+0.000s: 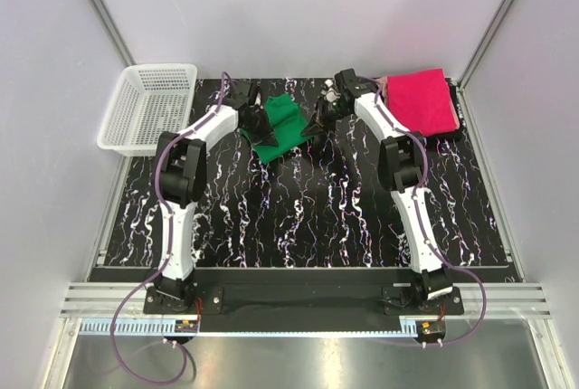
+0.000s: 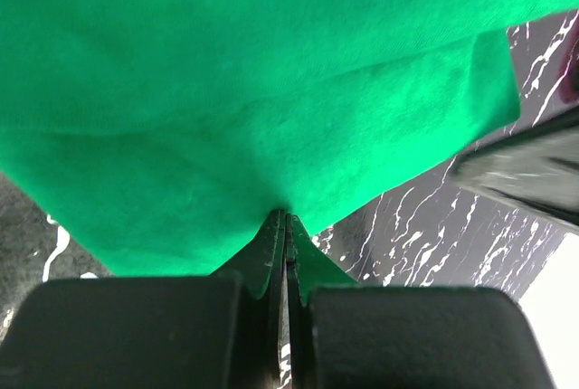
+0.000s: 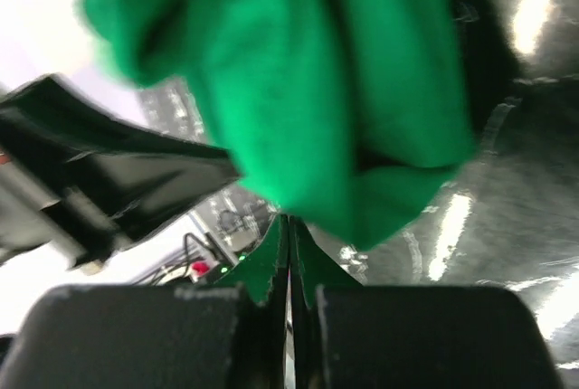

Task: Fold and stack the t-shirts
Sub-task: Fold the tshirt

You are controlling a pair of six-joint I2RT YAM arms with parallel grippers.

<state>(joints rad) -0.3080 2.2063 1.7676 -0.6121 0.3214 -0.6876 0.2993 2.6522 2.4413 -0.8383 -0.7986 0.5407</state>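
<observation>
The green t-shirt (image 1: 282, 132) is lying in the upper middle of the top view, on the black bench (image 1: 298, 217) with white marbling. It is sitting between the two arms' ends, bunched and not flat, and one corner of it is pointing toward the lower part of the frame.

The left arm (image 1: 181, 172) is reaching up from the lower left, and its left jaws are meeting the left edge of the green cloth. In the left wrist view the green t-shirt (image 2: 253, 90) is filling almost the whole upper part of the frame. The left jaws are pressed together at the lower middle and are pinching a fold of this cloth, which is narrowing to a point where the tips are closing on it.

The right arm (image 1: 403, 167) is reaching up from the lower right, and its right jaws are touching the right edge of the same shirt. In the right wrist view the green t-shirt (image 3: 335, 90) is hanging as a blurred bundle in the upper middle. The right jaws are also pressed together, and they are pinching the lowest part of the green cloth between the tips.

The pink t-shirt (image 1: 422, 99) is lying folded in the upper right corner of the bench, well apart from the green one. A white mesh basket (image 1: 116, 127) is standing at the upper left, just beside the bench's left edge.
</observation>
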